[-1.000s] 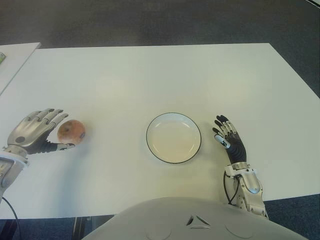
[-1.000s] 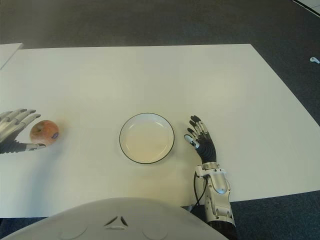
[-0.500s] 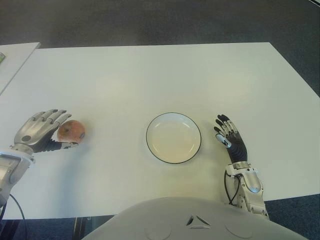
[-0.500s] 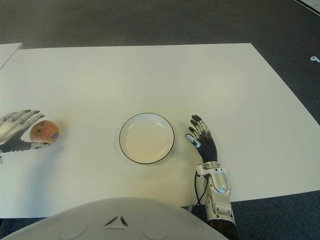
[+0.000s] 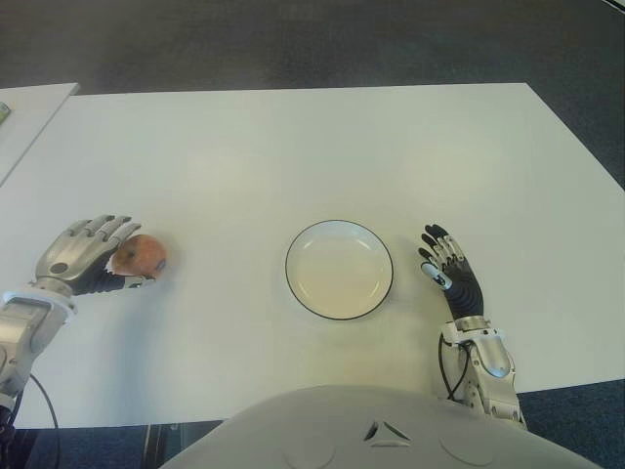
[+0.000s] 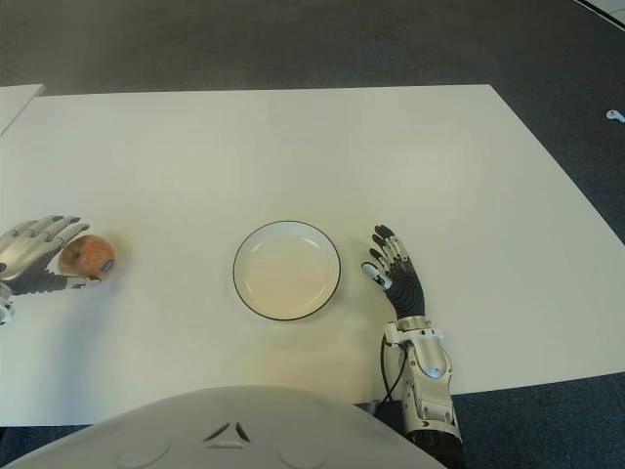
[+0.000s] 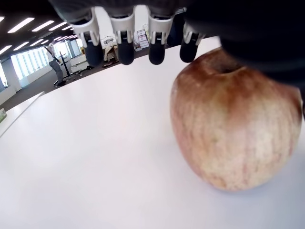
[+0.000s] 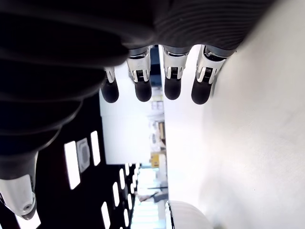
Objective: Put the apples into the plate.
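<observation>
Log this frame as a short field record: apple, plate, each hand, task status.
apple: one apple standing on the white table, to the left of the plate
plate: plate empty, near the table's middle
left hand: left hand cupped around the apple, fingers open above it, not yet closed
right hand: right hand idle, fingers extended, just right of the plate
status: apple not yet in plate

1. The left hand [image 5: 83, 259] hides the left side of the apple [image 5: 142, 256] in the eye views.
2. In the left wrist view the dark palm covers the top right of the apple, so contact there cannot be told.
3. In the right eye view the left hand is cut by the picture edge.
4. In the right wrist view only a small part of the plate [image 8: 183, 215] rim shows, at the edge.
5. The person [image 7: 51, 58] far behind is too small to tell.
</observation>
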You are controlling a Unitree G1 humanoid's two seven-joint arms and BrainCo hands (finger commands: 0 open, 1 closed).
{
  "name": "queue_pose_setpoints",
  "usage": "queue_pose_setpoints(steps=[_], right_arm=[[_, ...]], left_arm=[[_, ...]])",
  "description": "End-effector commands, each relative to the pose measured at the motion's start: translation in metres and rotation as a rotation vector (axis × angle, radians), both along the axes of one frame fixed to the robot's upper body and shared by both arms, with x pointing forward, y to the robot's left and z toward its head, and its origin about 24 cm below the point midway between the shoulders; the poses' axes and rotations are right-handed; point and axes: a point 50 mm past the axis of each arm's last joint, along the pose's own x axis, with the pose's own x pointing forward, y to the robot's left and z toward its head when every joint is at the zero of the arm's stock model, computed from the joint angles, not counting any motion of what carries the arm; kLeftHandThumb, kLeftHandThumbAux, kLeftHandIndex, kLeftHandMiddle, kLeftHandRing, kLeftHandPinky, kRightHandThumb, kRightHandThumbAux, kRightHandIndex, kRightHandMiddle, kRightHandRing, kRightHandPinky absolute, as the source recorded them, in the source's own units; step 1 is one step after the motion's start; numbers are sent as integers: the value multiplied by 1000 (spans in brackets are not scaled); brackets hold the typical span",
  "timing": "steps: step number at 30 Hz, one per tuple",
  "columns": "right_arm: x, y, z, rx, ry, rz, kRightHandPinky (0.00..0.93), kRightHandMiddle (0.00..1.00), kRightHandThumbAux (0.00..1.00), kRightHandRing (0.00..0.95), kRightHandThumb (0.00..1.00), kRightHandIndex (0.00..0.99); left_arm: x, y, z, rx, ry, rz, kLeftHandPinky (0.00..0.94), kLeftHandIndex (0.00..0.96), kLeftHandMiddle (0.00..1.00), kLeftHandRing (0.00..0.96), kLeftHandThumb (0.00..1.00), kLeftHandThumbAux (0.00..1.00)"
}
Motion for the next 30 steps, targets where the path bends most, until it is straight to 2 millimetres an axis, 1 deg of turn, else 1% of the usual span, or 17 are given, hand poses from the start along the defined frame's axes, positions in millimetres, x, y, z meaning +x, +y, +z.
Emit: queue_pose_setpoints(steps=[1, 10, 22, 30], right_arm=[[-17, -2, -21, 7, 146, -23, 1, 40, 576, 0, 196, 81], [-19, -4, -20, 5, 146, -21, 0, 49, 580, 0, 207, 95], [-22, -8, -18, -14, 136, -33, 13, 58, 592, 5, 195, 108], [-23, -14, -17, -24, 143, -37, 0, 51, 589, 0, 186, 102]], left_arm=[[2, 2, -2, 22, 9, 0, 0, 0, 0, 0, 289, 293], [5, 5, -11, 30, 19, 8, 0, 0, 0, 0, 298, 301], [7, 5, -23, 43, 46, 25, 0, 0, 0, 0, 310, 316], [6, 2, -31, 59, 65, 36, 0, 0, 0, 0, 297, 301]])
